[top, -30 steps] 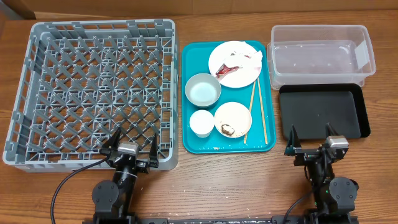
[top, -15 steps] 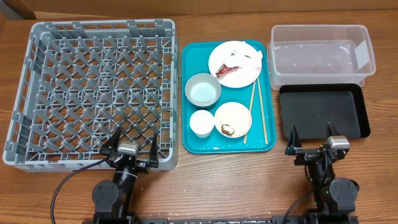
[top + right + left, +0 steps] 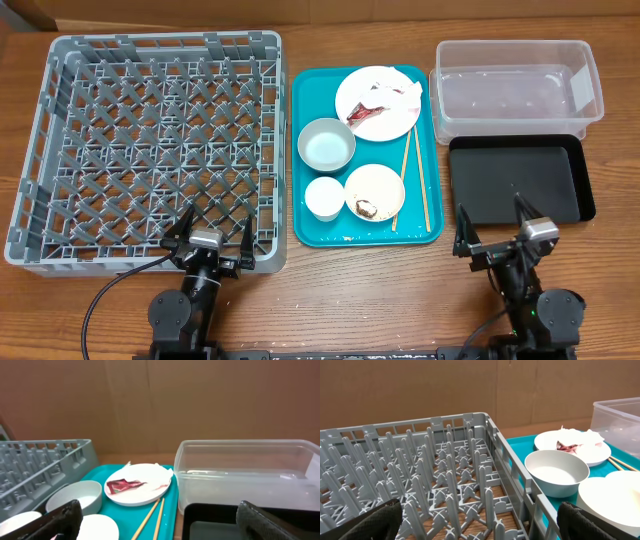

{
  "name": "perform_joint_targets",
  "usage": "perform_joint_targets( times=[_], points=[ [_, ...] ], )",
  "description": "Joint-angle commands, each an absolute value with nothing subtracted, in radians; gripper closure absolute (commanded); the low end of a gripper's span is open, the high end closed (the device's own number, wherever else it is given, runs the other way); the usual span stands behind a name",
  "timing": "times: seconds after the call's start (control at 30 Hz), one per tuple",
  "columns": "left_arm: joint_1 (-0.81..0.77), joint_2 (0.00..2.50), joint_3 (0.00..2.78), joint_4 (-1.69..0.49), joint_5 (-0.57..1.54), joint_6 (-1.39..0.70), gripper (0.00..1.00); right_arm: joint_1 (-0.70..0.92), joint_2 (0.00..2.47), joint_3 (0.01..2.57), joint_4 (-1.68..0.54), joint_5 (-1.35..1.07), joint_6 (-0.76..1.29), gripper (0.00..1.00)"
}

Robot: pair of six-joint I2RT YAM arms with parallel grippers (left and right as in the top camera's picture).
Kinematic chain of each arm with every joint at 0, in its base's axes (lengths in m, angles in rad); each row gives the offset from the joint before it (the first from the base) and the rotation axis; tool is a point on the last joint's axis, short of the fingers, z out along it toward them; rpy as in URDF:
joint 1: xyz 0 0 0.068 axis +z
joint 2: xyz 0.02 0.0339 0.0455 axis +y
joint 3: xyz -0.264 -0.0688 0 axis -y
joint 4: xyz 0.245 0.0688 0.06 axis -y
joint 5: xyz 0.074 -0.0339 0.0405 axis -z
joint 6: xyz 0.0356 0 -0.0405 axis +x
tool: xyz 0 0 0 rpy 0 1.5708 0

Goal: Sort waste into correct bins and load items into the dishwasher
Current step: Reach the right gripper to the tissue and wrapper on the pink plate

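On the tabletop [image 3: 360,275], the plate [image 3: 378,103] is sitting between ten and eleven o'clock of the right gripper [image 3: 490,213], released like the left gripper [image 3: 218,216].

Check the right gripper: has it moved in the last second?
Yes. The right gripper has swung slightly left, judged against the near edge of the black tray. Its jaws are open.

One camera looked straight down at the whole desk [image 3: 350,285]. Two low wrist cameras looked forward; both saw the teal tray [image 3: 312,100].
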State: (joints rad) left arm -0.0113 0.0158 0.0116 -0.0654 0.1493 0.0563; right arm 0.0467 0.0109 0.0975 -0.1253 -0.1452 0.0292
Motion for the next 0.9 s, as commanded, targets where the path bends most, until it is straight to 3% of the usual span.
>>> perform_joint_targets(
  times=[0.0, 0.43, 0.87],
  points=[
    [-0.005, 0.004, 0.005, -0.063, 0.147, 0.071, 0.0, 0.051, 0.003, 0.207, -0.189, -0.159, 0.025, 0.0],
    [-0.005, 0.004, 0.005, -0.063, 0.147, 0.071, 0.0, 0.051, 0.017, 0.381, -0.294, -0.163, 0.025, 0.0],
    [-0.005, 0.004, 0.005, -0.063, 0.147, 0.071, 0.0, 0.051, 0.233, 0.593, -0.314, -0.264, 0.03, 0.0]
  ],
)
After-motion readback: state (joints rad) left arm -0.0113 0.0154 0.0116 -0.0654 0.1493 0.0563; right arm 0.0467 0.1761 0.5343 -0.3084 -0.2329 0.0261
